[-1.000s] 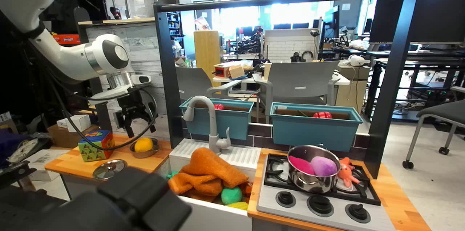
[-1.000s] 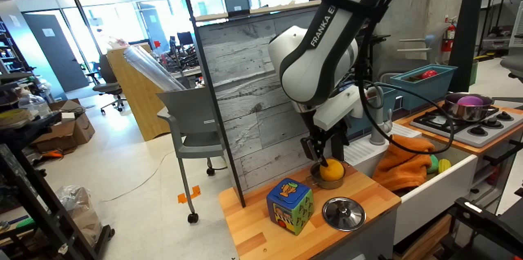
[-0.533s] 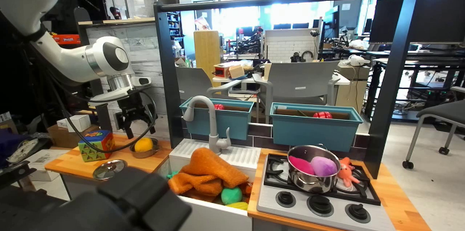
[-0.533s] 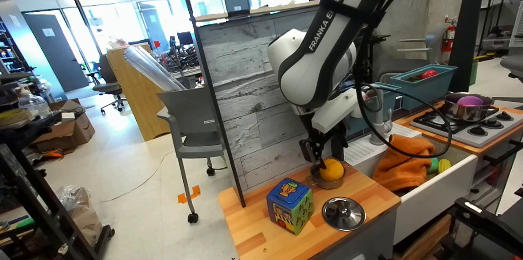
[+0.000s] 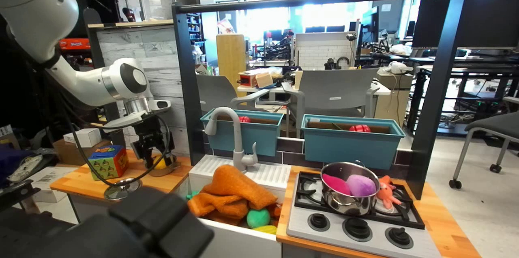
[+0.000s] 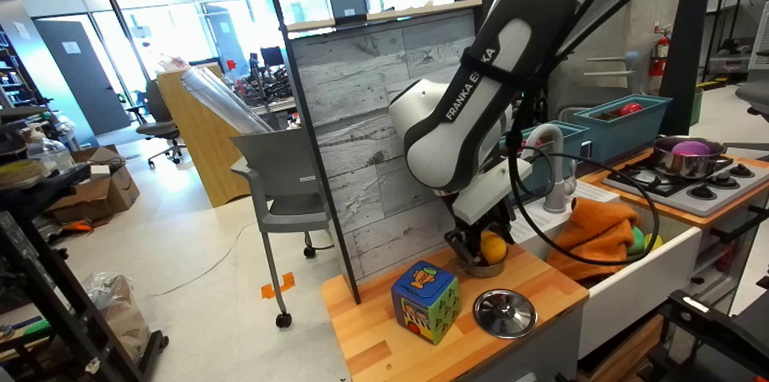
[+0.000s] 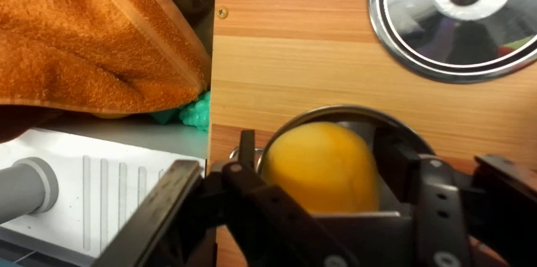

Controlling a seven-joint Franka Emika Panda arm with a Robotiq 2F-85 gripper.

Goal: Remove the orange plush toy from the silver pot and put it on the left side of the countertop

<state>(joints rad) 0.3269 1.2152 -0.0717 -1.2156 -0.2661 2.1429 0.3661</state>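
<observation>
Gripper [image 7: 320, 151]: jaws apart astride orange plush toy, not clamped. Orange plush toy [image 5: 388, 194]: between gripper's jaws, in small silver pot on left countertop. Est. handling: light, soft, compressible, low slip; grip mid-body w/ low force.

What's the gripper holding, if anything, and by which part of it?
Nothing: the gripper stands open around the orange plush toy, and the wrist view shows a gap between the toy and one finger.
</observation>
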